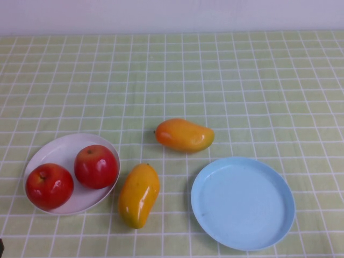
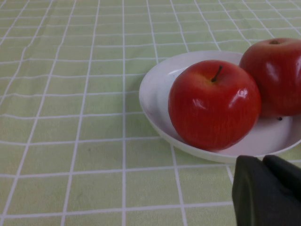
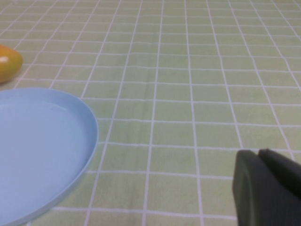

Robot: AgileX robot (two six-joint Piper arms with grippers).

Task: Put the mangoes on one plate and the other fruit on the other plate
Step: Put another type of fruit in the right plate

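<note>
Two red apples (image 1: 49, 186) (image 1: 96, 166) rest on the white plate (image 1: 62, 148) at the near left. One mango (image 1: 184, 135) lies on the cloth in the middle. The second mango (image 1: 138, 194) lies just right of the white plate. The light blue plate (image 1: 242, 203) at the near right holds nothing. My left gripper (image 2: 263, 162) is shut and empty, just short of the white plate's near rim (image 2: 155, 89), with an apple (image 2: 214, 103) close ahead. My right gripper (image 3: 257, 153) is shut and empty, over bare cloth beside the blue plate (image 3: 37, 146). Neither gripper shows in the high view.
A green checked cloth (image 1: 242, 80) covers the whole table up to a pale wall at the back. A mango's end (image 3: 7, 63) shows beyond the blue plate in the right wrist view.
</note>
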